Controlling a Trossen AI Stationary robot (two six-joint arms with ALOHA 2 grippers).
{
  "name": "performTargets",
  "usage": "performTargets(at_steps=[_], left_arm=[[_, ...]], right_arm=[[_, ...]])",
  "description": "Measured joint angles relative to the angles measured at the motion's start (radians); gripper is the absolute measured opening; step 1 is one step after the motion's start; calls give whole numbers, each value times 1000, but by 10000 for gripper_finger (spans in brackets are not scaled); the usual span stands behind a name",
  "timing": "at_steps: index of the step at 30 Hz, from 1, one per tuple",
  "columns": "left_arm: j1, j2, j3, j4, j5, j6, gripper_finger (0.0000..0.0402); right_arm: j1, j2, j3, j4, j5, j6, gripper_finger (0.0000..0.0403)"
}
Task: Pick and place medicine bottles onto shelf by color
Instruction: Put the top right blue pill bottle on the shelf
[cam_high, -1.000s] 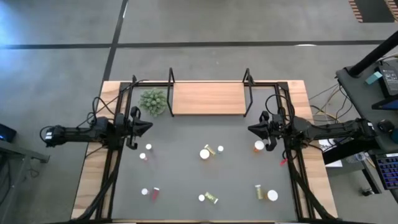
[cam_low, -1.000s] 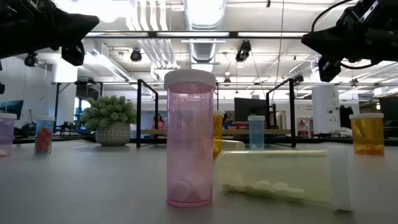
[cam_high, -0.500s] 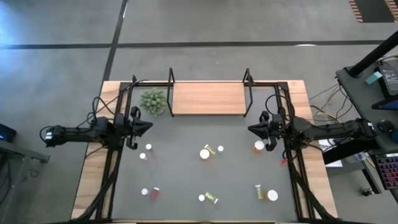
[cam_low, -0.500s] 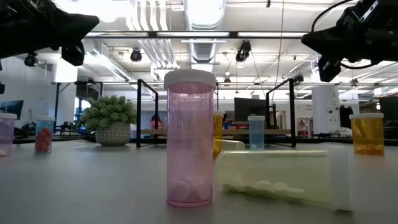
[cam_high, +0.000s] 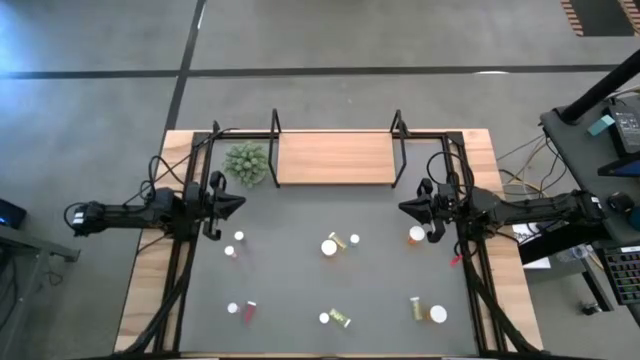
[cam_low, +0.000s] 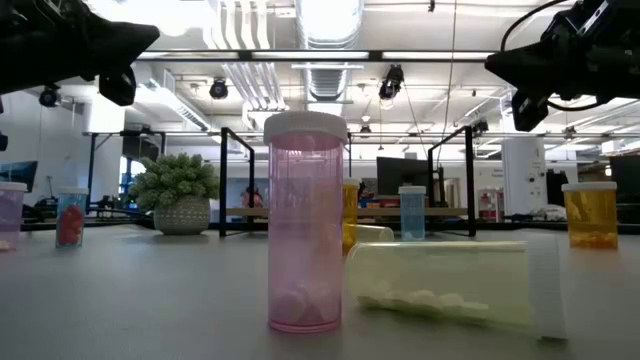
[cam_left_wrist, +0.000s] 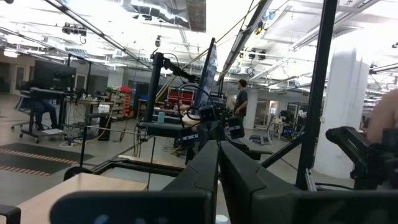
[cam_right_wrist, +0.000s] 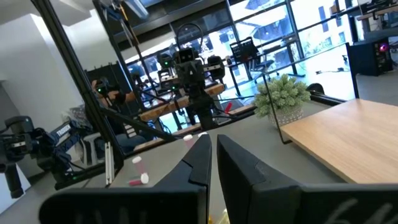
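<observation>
Presently, the medicine bottles (cam_high: 329, 247) lie scattered on the grey mat (cam_high: 300, 280) in front of the wooden shelf (cam_high: 335, 158), whose flat board holds none. Nearest the low camera, a translucent pink bottle (cam_low: 305, 245) stands upright beside a toppled yellow-green one (cam_low: 450, 283), both holding pale tablets. Left gripper (cam_high: 238, 203) and right gripper (cam_high: 404, 208) hover beside the shelf ends, fingers pressed together.

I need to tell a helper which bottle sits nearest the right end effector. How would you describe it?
Start at the wooden shelf and go to the dark mat's right edge. There, beside the right end effector, stands an orange bottle, the only orange one on that side.
</observation>
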Motion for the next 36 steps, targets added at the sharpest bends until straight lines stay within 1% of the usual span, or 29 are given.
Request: performTargets(at_steps=[3, 6, 11, 15, 20, 22, 24, 27, 31, 33, 36], left_arm=[[0, 0, 0, 0, 0, 0, 0], [0, 0, 0, 0, 0, 0, 0], [0, 0, 0, 0, 0, 0, 0], [0, 0, 0, 0, 0, 0, 0], [0, 0, 0, 0, 0, 0, 0], [0, 0, 0, 0, 0, 0, 0], [0, 0, 0, 0, 0, 0, 0], [0, 0, 0, 0, 0, 0, 0], [0, 0, 0, 0, 0, 0, 0], [0, 0, 0, 0, 0, 0, 0], [0, 0, 0, 0, 0, 0, 0]], right_arm=[[0, 0, 0, 16, 0, 0, 18], [0, 0, 0, 74, 0, 17, 18], [0, 0, 0, 235, 1, 169, 18], [0, 0, 0, 352, 1, 253, 18], [0, 0, 0, 458, 46, 299, 18], [0, 0, 1, 498, 47, 331, 18], [0, -1, 12, 499, 47, 364, 18], [0, 0, 49, 504, 47, 369, 18], [0, 0, 120, 504, 46, 420, 18], [0, 0, 165, 495, 38, 417, 18], [0, 0, 242, 411, 45, 382, 18]])
